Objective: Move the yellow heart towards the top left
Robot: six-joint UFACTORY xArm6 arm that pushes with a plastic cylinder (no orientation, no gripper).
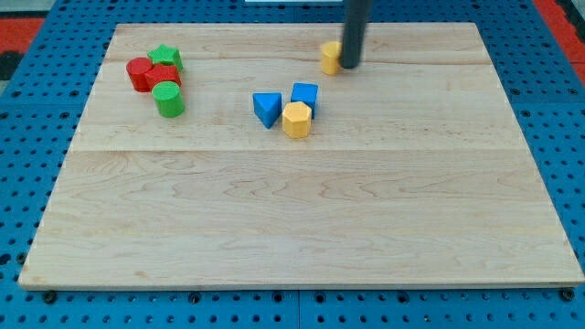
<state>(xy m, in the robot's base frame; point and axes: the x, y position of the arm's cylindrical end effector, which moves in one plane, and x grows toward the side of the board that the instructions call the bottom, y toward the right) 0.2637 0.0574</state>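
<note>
Wooden board [302, 210] on blue pegboard: my tip [350, 66], a bare rod grasping nothing, touches the yellow heart [330, 57] at its three o'clock.

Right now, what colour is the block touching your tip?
Yellow: the heart, left of my tip, camera view.

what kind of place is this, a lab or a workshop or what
Most likely a robotics lab bench set up for block-pushing tests. A bare wooden board lies on blue perforated panels, small coloured blocks such as a blue triangle are scattered on it, and my tip touches the yellow heart from the view's right.
</note>
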